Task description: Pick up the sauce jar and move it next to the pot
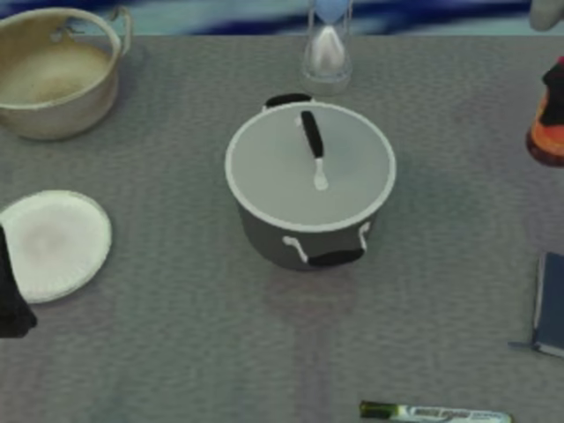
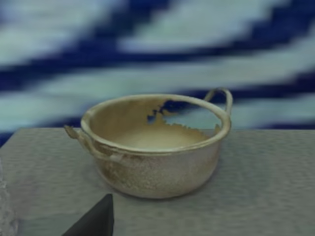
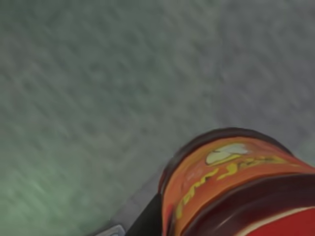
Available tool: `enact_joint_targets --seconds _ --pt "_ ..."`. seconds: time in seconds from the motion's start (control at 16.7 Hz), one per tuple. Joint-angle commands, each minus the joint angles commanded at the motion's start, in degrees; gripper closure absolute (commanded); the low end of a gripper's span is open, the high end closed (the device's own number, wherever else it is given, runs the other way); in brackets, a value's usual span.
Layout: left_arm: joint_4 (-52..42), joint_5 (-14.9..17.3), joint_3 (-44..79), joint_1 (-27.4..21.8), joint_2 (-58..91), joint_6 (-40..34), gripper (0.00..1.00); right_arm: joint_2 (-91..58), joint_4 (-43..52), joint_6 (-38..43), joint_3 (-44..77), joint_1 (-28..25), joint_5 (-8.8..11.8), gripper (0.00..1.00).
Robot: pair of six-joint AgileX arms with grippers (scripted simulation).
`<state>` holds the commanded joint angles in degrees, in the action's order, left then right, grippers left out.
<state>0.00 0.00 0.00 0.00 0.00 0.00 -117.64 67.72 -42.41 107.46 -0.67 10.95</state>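
The right end effector itself cannot be made out, so whether it grips anything cannot be told; the lower right corner of its wrist view is filled at close range by the jar [image 3: 236,187], whose orange-red label and dark brown glass show above the grey desk [image 3: 98,88]. From above, the jar [image 1: 548,115] sits at the far right edge of the desk, cut off by the picture's border, and whether it rests on the surface or is lifted cannot be told. It is well apart from the pot [image 1: 308,185], which stands near the middle of the desk with its pale, white-rimmed lid on, the black lid handle pointing toward the far edge and a black side handle facing the near edge. Behind the pot, near the far edge, stands a clear hourglass [image 1: 329,44]. The left end effector [image 1: 13,291] shows only as a dark shape at the left edge of the desk, overlapping a white plate [image 1: 57,242]; whether its fingers are spread or closed cannot be told. Its wrist view looks across at a beige lidless pot [image 2: 155,147], which stands in the far left corner. A dark blue book [image 1: 551,304] lies at the right edge, and a pen [image 1: 436,411] at the near edge.
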Motion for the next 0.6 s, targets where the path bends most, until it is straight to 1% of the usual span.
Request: enact_joint_targets --seconds 0.18,0.6 --pt "0.00 0.00 0.00 0.00 0.00 0.00 0.00 0.80 -3.03 11.07 -3.34 -3.33 -2.90 1.00" --pt "0.00 0.00 0.00 0.00 0.00 0.00 0.00 4.10 -12.34 46.58 -14.31 -12.68 -11.64 1.00"
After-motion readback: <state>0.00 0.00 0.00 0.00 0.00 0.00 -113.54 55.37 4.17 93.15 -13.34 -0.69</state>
